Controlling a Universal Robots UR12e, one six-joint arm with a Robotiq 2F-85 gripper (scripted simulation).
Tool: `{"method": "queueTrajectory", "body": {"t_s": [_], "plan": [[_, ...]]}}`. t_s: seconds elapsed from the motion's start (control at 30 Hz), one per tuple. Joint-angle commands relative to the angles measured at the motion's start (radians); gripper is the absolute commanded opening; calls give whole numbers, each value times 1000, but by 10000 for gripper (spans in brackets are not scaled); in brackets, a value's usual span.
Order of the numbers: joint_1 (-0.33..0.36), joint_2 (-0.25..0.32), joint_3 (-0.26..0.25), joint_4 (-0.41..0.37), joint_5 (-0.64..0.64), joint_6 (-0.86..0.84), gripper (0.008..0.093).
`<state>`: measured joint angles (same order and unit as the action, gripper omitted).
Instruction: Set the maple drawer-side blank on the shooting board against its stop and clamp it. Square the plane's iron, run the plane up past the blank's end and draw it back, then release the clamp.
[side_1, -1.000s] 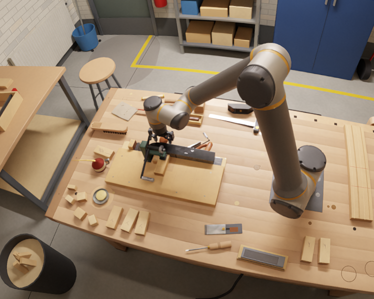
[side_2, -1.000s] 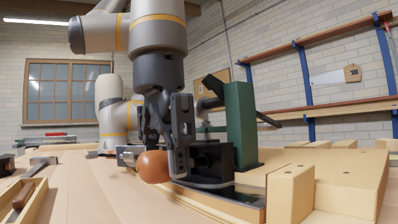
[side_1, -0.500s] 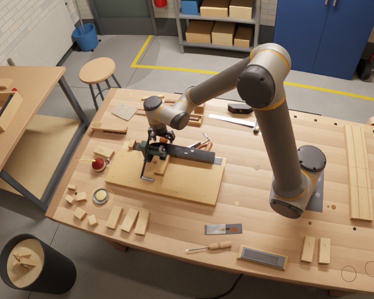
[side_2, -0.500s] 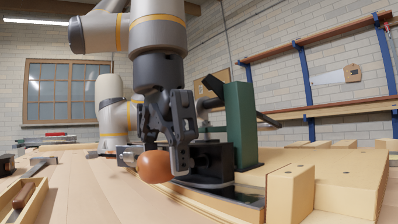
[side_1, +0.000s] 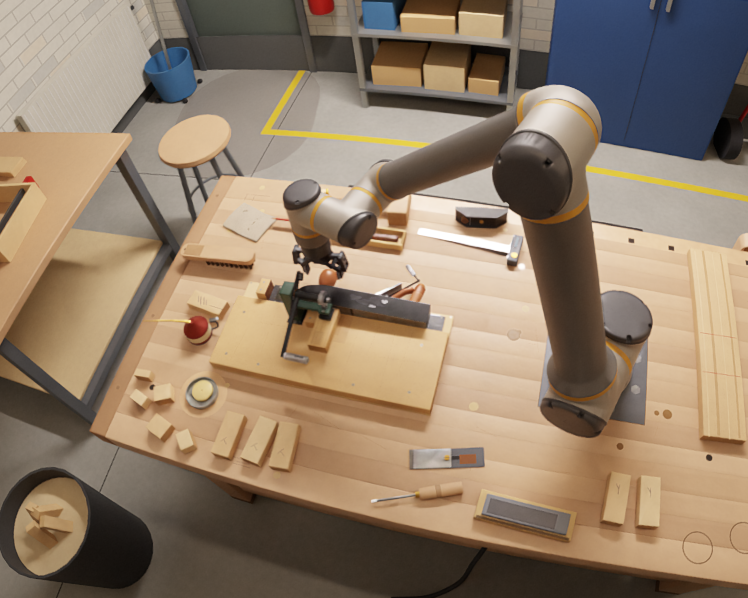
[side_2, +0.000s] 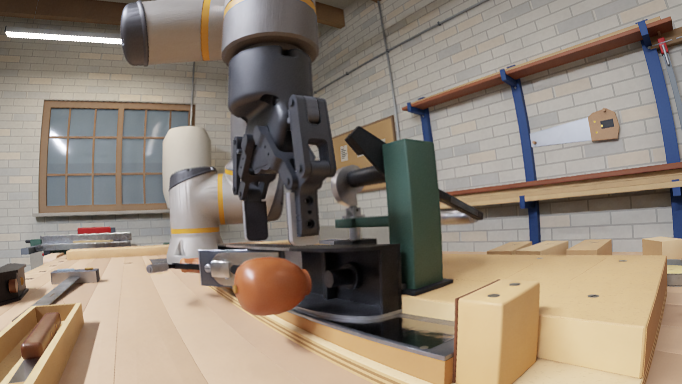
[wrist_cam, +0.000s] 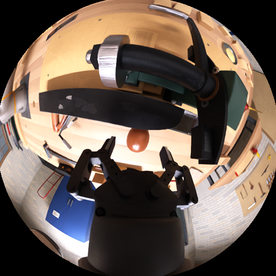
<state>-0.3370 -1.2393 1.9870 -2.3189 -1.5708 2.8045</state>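
My gripper (side_1: 320, 265) (side_2: 280, 225) (wrist_cam: 138, 152) hangs above the round brown knob (side_1: 327, 277) (side_2: 270, 285) (wrist_cam: 138, 139) at the left end of the black plane (side_1: 374, 305) (side_2: 345, 280) (wrist_cam: 108, 109). The plane lies on its side along the far edge of the shooting board (side_1: 334, 349). The maple blank (side_1: 324, 328) lies across the board under the green toggle clamp (side_1: 306, 302) (side_2: 410, 215) (wrist_cam: 231, 100), whose black handle (side_1: 288, 324) (wrist_cam: 198, 51) reaches toward the board's front. The gripper is open and holds nothing.
The workbench carries a brush (side_1: 218, 255), a red oil can, a tin (side_1: 201, 391), small blocks (side_1: 159, 405) and spare blanks (side_1: 257, 438) left and front of the board. A square (side_1: 468, 241) lies behind, and chisels (side_1: 408, 287) lie just behind the plane.
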Motion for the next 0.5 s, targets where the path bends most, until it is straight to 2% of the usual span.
{"method": "queueTrajectory", "body": {"t_s": [0.0,0.23,0.47], "plan": [[0,-6,-4,8,0,0,934],[0,-37,-21,57,0,0,934],[0,-44,-25,69,0,0,934]]}}
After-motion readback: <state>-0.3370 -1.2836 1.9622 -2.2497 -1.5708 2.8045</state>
